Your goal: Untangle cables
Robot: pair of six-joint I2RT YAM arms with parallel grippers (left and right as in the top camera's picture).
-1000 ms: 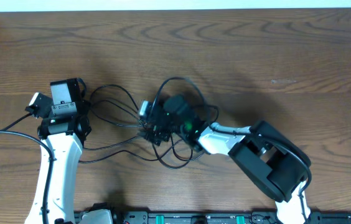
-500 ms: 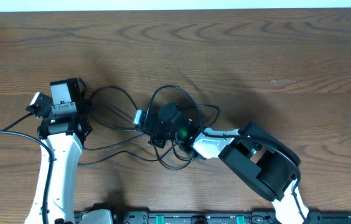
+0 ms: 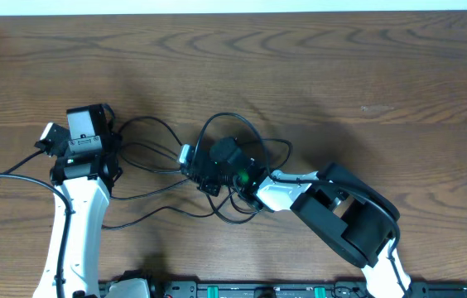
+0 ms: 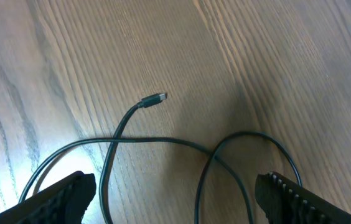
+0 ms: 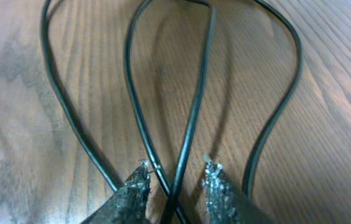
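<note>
Teasing at cables knotted mid-table with right gripper narrowed around two crossing strands, true pinch not tellable, left gripper gaping empty over a loose plug; needs next a sure pinch, then a slow outward pull.

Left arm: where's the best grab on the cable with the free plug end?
Probably the short stretch just behind the plug, coming straight down, jaws astride it. There the cable lies flat and alone on the table, before crossing another strand. The left gripper is open.
</note>
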